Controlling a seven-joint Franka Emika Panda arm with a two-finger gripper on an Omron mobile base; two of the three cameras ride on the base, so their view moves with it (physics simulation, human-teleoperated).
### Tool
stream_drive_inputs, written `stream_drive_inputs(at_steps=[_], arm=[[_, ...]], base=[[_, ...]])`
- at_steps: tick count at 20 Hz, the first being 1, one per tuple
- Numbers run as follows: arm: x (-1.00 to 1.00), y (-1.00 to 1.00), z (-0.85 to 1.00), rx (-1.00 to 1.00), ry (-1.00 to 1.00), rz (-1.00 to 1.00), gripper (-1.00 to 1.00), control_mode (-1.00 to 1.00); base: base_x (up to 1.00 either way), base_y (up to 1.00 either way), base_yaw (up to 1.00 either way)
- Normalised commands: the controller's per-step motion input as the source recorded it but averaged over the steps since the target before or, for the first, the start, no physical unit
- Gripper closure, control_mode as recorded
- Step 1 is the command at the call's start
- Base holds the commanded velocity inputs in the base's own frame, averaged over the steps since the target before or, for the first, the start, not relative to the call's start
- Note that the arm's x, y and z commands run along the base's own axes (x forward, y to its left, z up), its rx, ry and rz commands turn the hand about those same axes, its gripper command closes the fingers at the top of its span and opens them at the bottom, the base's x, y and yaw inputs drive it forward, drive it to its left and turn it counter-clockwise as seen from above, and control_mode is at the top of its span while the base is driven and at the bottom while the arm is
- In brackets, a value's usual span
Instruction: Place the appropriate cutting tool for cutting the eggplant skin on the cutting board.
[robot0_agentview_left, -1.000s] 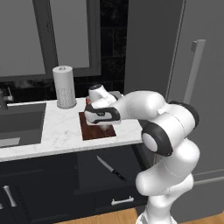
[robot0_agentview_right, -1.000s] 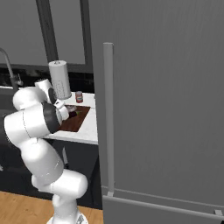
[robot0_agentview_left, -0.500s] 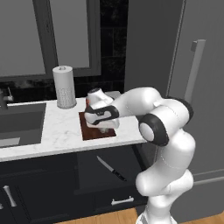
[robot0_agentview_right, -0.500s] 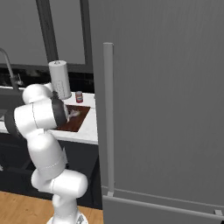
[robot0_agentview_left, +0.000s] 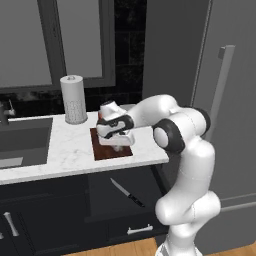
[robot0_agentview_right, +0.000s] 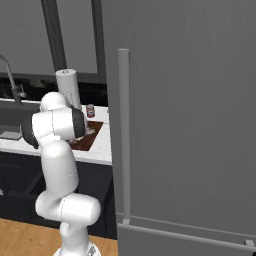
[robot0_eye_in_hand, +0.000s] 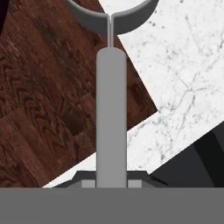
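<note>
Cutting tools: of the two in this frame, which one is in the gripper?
The grey metal peeler, clamped by its handle in the shut gripper over the cutting board. The black-handled knife shows below the counter edge, against the dark cabinets.

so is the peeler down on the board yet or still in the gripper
In the gripper: it is shut on the peeler handle, over the cutting board corner. Contact with the board: cannot tell.

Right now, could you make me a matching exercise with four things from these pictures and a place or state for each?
Things:
1. small silvery-grey metal peeler
2. dark reddish-brown wooden cutting board
3. black-handled knife
4. white paper towel roll

Places or states:
A. lying on the white marble counter
B. standing upright beside the sink
C. in front of the dark cabinets, below the counter edge
D. held in the shut gripper, above the board

Pairs: 1-D, 2-A, 3-C, 4-B
</note>
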Motion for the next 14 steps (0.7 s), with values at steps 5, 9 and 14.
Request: stream_drive_inputs(at_steps=[5,9,14], arm=[[0.23,0.09,-0.18,0.0,0.08,0.0,1.0,-1.0],[0.2,0.08,-0.19,0.0,0.06,0.0,1.0,-1.0],[0.23,0.07,-0.25,0.0,0.07,0.0,1.0,-1.0]], base=[[0.0,0.0,0.0],[0.0,0.0,0.0],[0.0,0.0,0.0]])
